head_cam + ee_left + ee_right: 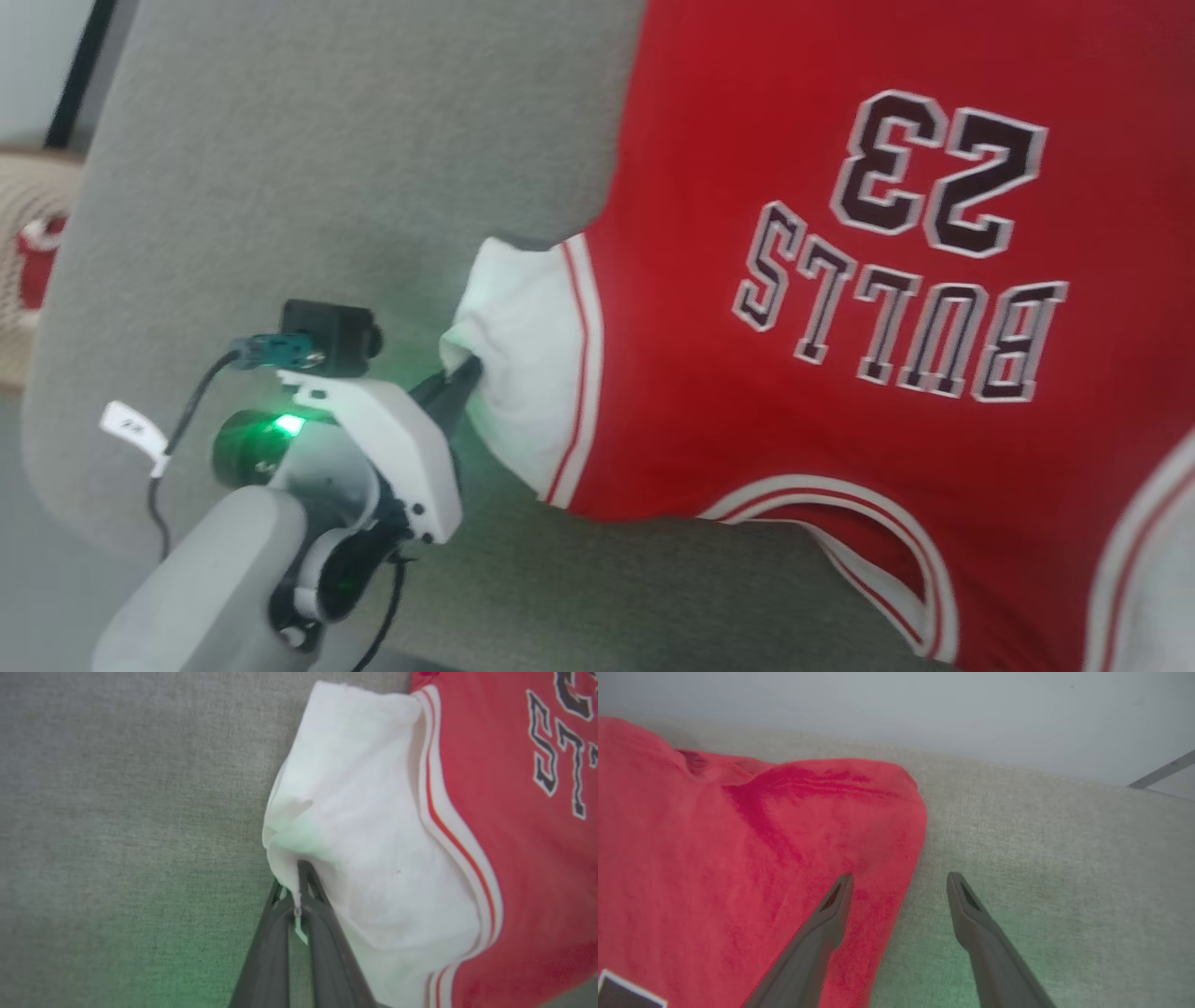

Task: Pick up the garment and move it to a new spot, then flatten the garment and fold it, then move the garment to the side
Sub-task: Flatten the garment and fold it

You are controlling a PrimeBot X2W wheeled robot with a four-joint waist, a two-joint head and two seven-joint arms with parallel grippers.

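The garment point(840, 280), a red jersey with dark "BULLS 23" print, lies spread on a grey fabric surface point(327, 159), print upside down in the head view. Its white sleeve point(513, 373) points left. My left gripper point(464, 375) is shut on the sleeve's edge; in the left wrist view the dark fingers point(317, 924) pinch the white cloth point(364, 849) at the left gripper point(299, 870). In the right wrist view my right gripper point(900, 882) stands open over the garment's red edge point(738, 858), one finger above the cloth, one above the grey surface.
The grey surface point(1064, 858) ends at a rounded edge on the left of the head view, with floor and a woven basket point(28, 243) holding something red beyond it. A pale wall point(924, 714) rises behind the surface.
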